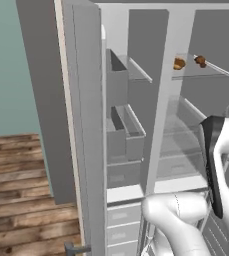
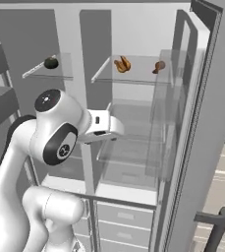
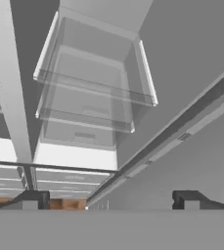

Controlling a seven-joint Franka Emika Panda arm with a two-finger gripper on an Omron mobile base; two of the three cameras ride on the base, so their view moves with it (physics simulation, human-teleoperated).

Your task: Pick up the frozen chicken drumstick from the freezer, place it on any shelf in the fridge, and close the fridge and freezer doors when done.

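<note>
Overhead, glass shelves point(image 3: 96, 88) span the open fridge point(image 2: 133, 29).

A teal wall point(image 1: 8, 65) stands at the left above a brown plank floor point(image 1: 21, 200). Pale drawers point(image 2: 126, 221) sit low in the grey cabinetry, and light counters point(image 2: 222, 197) show at the right.

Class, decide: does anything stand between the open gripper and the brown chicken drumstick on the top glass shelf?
Nothing visible does. The grey door stands open, and the brown chicken drumstick lies on the clear top glass shelf, beside an orange-brown food item. The gripper faces the lower glass shelves.
</note>
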